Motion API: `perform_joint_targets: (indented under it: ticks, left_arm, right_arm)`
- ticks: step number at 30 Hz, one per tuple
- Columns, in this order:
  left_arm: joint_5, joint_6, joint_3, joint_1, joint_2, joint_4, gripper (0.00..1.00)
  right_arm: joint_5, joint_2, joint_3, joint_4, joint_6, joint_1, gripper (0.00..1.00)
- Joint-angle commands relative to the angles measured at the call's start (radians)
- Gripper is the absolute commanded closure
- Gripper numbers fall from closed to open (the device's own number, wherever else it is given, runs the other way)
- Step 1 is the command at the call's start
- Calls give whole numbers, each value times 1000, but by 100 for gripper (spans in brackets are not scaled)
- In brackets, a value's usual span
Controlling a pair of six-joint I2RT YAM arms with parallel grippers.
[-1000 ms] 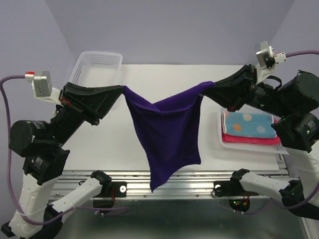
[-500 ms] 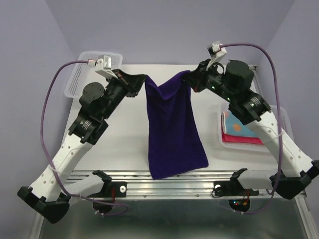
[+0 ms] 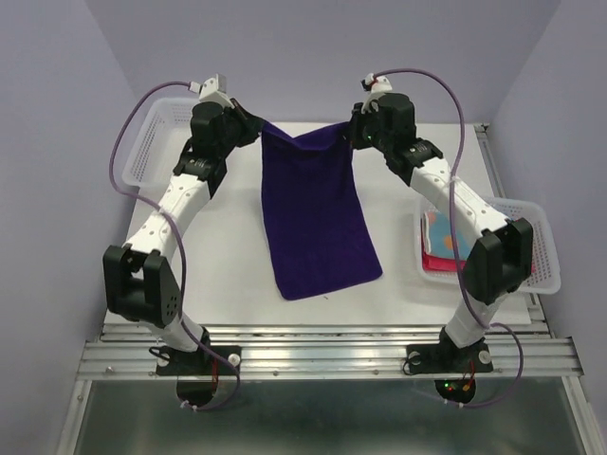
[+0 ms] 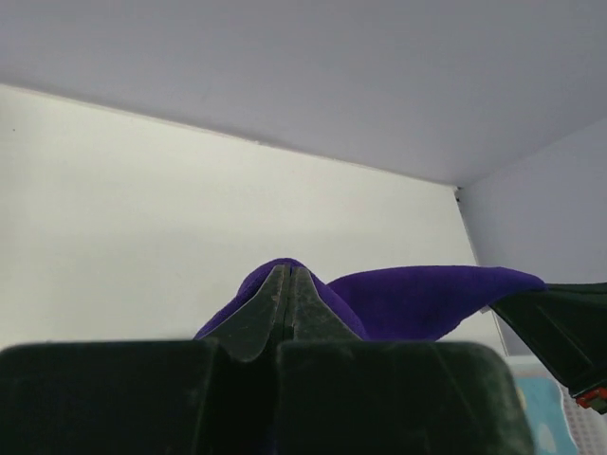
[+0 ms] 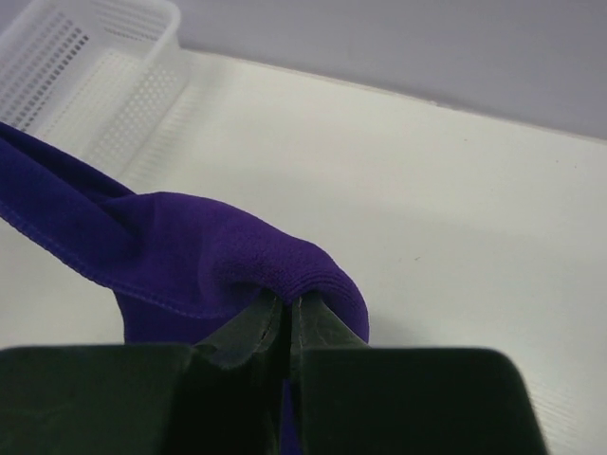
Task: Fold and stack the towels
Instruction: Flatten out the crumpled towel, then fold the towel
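white table, purple towel lengthwise far-to-near

Bare table at 9 and 3 o'clock of the purple towel; beyond, left basket at 10, right basket at 4.

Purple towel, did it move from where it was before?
Yes, the towel moved back. Its bottom edge crossed the metal rail before; now it lies on the table short of it.

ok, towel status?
Left end effector, right end effector shut on far corners. Dark purple cloth towel spread, near end on white table. Nothing blocking.
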Motion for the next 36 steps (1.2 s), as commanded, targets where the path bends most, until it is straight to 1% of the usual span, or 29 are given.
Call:
perform_joint_targets:
  ticks: [1, 2, 6, 7, 8, 9, 11, 15, 18, 21, 23, 26, 27, 28, 29, 31, 34, 35, 36]
  left_arm:
    - [85, 40, 161, 49, 154, 87, 100]
    - [103, 43, 182, 58, 187, 84, 100]
    - [126, 51, 284, 94, 330, 82, 100]
    - [132, 55, 302, 98, 354, 81, 100]
    - [134, 54, 336, 103, 400, 76, 100]
    - [135, 57, 351, 105, 419, 75, 100]
    - [125, 60, 386, 108, 471, 65, 100]
    - [125, 57, 426, 114, 535, 53, 100]
    - [145, 51, 437, 117, 572, 44, 100]
    - [155, 41, 414, 117, 574, 42, 100]
    - [162, 38, 390, 117, 562, 48, 100]
    - [166, 19, 303, 117, 494, 78, 100]
    - [181, 6, 237, 117, 476, 103, 100]
    - [186, -3, 200, 117, 454, 114, 100]
    - [197, -11, 122, 117, 413, 128, 100]
    - [200, -32, 48, 117, 371, 156, 100]
    - [212, -55, -90, 114, 292, 202, 100]
    - [220, -61, -151, 111, 252, 211, 100]
    - [226, -64, -179, 108, 233, 216, 100]
  right_arm:
    - [-109, 122, 124, 113, -4, -75, 99]
    - [-126, 149, 179, 112, -9, -85, 99]
    - [-207, 305, 276, 124, -41, -132, 99]
    - [-224, 334, 336, 122, -46, -142, 99]
    - [-257, 397, 364, 116, -56, -157, 99]
    - [-279, 425, 423, 109, -67, -163, 99]
    - [-352, 507, 474, 95, -98, -174, 99]
    - [-444, 596, 546, 72, -144, -180, 99]
    - [-439, 615, 545, 73, -145, -181, 99]
    - [-432, 607, 522, 49, -149, -181, 99]
    - [-431, 575, 494, 30, -138, -183, 99]
    - [-397, 502, 383, 7, -77, -181, 99]
    - [-414, 486, 322, -8, -70, -181, 99]
    - [-419, 448, 294, -23, -61, -181, 99]
    - [-432, 428, 263, -31, -52, -180, 99]
    - [-449, 382, 150, -28, -43, -181, 99]
    - [-475, 284, 24, 10, -17, -180, 99]
    - [-501, 266, -46, 16, -9, -178, 99]
    - [-514, 221, -75, 24, -7, -180, 99]
